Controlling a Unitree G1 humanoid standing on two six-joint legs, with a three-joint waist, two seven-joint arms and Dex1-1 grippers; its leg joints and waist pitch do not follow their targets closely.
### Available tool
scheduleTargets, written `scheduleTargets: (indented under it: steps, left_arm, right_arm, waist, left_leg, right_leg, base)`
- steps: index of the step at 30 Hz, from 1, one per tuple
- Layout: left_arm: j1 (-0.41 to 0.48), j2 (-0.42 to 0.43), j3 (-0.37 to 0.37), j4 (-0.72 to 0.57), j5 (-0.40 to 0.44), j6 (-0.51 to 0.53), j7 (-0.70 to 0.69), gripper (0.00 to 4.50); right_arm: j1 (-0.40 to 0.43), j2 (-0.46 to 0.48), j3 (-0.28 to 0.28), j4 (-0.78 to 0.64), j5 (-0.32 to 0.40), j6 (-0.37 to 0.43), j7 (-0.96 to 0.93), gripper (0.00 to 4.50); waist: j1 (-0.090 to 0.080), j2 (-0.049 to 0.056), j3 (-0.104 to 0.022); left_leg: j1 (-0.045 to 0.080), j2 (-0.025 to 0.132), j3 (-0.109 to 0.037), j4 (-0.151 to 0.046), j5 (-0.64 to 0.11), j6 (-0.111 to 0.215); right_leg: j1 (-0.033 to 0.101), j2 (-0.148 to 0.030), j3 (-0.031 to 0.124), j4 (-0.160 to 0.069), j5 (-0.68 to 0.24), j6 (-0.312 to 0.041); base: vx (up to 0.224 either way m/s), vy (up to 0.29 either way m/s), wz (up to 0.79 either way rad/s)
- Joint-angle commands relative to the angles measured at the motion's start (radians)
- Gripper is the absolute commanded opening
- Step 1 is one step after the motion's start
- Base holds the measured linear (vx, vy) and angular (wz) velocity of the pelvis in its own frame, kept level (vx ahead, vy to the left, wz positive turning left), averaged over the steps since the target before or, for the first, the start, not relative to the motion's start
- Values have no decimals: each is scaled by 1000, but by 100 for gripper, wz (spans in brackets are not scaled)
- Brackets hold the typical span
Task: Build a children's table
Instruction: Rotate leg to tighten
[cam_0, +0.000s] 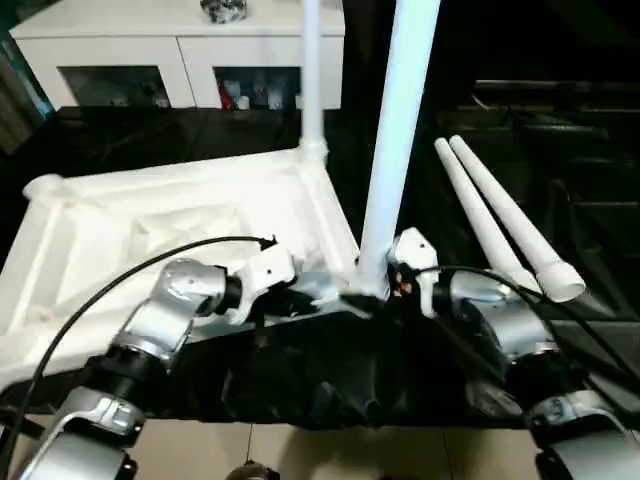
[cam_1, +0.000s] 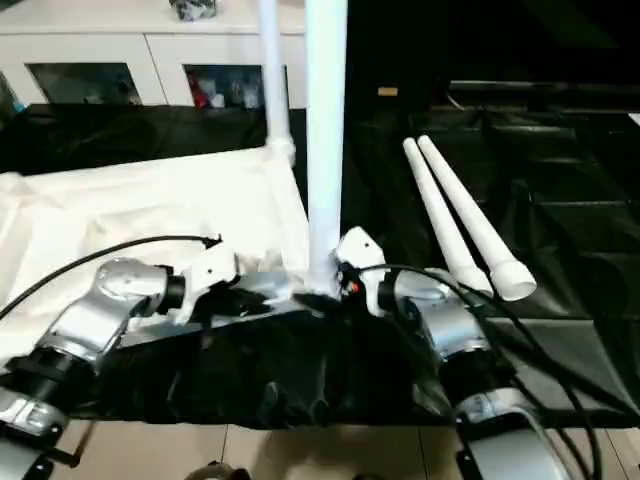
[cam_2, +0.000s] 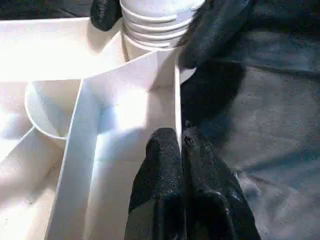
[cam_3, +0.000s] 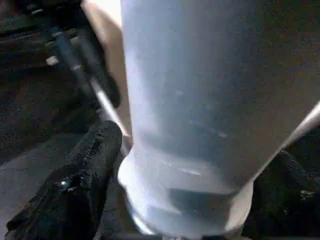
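The children's table lies upside down on black cloth, its white top (cam_0: 150, 220) showing the ribbed underside. One leg (cam_0: 311, 80) stands in the far right corner. A second leg (cam_0: 395, 150) stands upright in the near right corner, its ridged base (cam_2: 155, 20) in the socket. My right gripper (cam_0: 380, 290) is open, with a finger (cam_3: 85, 180) on either side of that leg's base (cam_3: 185, 165). My left gripper (cam_2: 180, 150) is shut on the top's thin near rim (cam_2: 176, 95), close beside that corner.
Two loose white legs (cam_0: 500, 225) lie side by side on the black cloth to the right. A white glass-doored cabinet (cam_0: 180, 50) stands at the back. Light floor (cam_0: 300, 450) shows past the cloth's near edge. A black cable (cam_0: 120, 275) loops over my left forearm.
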Motion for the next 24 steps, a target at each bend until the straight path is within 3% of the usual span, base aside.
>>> scheduleTargets:
  steps: [1, 5, 10, 13, 15, 19, 23, 24]
  left_arm:
    - [-8, -8, -31, -29, -15, -13, -40, 0]
    - [-24, -9, -31, -4, -17, -17, -57, 0]
    - [-33, -15, -28, 15, -20, -19, -59, 0]
    - [-19, -33, -20, 12, -20, -6, -20, 0]
    - [-24, -66, -16, 21, 7, 19, 65, 0]
    - [-61, -163, 4, 58, 33, 76, 230, 0]
    - [-104, -270, 1, 110, 81, 119, 410, 0]
    - [-116, -302, 3, 123, 87, 130, 459, 0]
  right_arm:
    - [19, -5, 53, -13, -8, 15, 70, 332]
    - [19, -18, 63, -33, -3, 27, 112, 294]
    - [23, -17, 61, -40, 9, 39, 124, 279]
    - [48, 17, 21, -41, 31, 50, 48, 277]
    - [45, 55, -10, -9, 9, 61, -87, 276]
    - [28, 129, -69, 54, -8, 118, -322, 275]
    - [11, 212, -120, 86, -15, 114, -523, 275]
    - [0, 237, -136, 99, -20, 121, -594, 275]
  waist:
    - [4, -10, -66]
    - [8, -15, -68]
    - [12, -14, -69]
    - [16, -12, -70]
    - [14, -13, -65]
    - [3, -21, -55]
    - [-7, -22, -54]
    - [-9, -15, -54]
  left_leg:
    - [19, 50, -21, -69, -290, 35]
    - [18, 49, -20, -67, -265, 40]
    - [17, 48, -20, -64, -244, 44]
    - [18, 48, -20, -64, -246, 42]
    - [18, 48, -21, -68, -268, 31]
    - [32, 42, -27, -72, -357, -10]
    - [37, 38, -32, -71, -401, -20]
    - [46, 37, -34, -69, -421, -24]
  right_leg:
    - [42, -65, 51, -61, -308, -208]
    - [43, -65, 53, -57, -282, -214]
    - [44, -66, 52, -56, -273, -214]
    - [43, -67, 53, -57, -282, -208]
    - [41, -65, 52, -61, -318, -202]
    - [31, -70, 49, -86, -509, -149]
    - [26, -71, 41, -104, -596, -96]
    - [20, -70, 37, -111, -612, -89]
  base:
    - [0, 0, 0]
    - [0, 0, 0]
    - [0, 0, 0]
    - [0, 0, 0]
    - [0, 0, 0]
    - [0, 0, 0]
    - [0, 0, 0]
    - [0, 0, 0]
